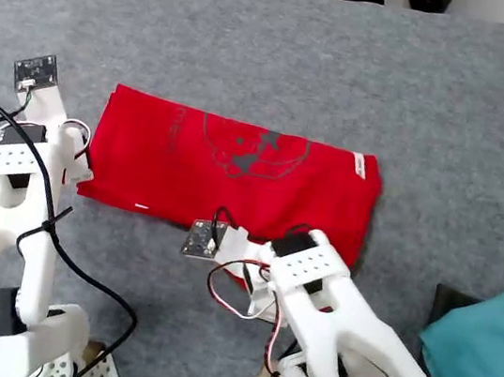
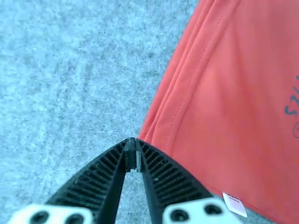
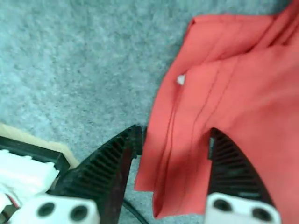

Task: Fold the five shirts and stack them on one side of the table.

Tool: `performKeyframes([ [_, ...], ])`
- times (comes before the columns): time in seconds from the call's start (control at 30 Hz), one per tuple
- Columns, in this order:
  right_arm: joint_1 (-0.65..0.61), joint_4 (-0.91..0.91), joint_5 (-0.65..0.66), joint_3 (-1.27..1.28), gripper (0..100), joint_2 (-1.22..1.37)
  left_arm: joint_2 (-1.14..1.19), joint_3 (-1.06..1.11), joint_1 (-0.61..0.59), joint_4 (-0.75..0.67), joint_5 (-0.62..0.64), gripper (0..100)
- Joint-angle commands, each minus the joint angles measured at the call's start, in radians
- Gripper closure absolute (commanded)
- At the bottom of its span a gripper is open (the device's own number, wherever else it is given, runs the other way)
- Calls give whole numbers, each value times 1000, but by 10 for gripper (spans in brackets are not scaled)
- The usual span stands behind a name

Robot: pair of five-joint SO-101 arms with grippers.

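A red shirt [image 1: 235, 172] lies folded into a long strip across the middle of the grey table. My left gripper [image 1: 83, 175] sits at the strip's near left corner. In the left wrist view the left gripper [image 2: 132, 153] is shut, its tips touching the corner of the red shirt [image 2: 224, 93]; I cannot tell whether cloth is pinched. My right gripper [image 1: 250, 266] is at the strip's near edge, right of centre. In the right wrist view the right gripper [image 3: 173, 156] stands open, with a loose flap of the red shirt [image 3: 233, 70] between its fingers.
A teal shirt [image 1: 478, 360] lies at the near right edge, partly over a dark item [image 1: 449, 299]. Both arm bases and their cables [image 1: 79, 267] occupy the near side. Bare grey table [image 1: 301, 54] stretches behind the red shirt.
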Motion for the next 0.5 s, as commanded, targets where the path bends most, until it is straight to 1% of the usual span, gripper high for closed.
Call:
performKeyframes([
  [0.0,-5,-31,17,10,881,70,-12,-5,-12,-6,6,981],
  [0.17,-5,-31,17,10,942,70,-13,-5,-14,-6,6,981],
  [0.27,-1,-31,14,7,998,70,-13,-5,-14,-6,6,981],
  [0.4,56,-29,14,-13,995,70,-13,-5,-14,-6,6,981],
  [0.47,105,-8,14,-51,995,64,-13,-5,-14,-6,6,981],
])
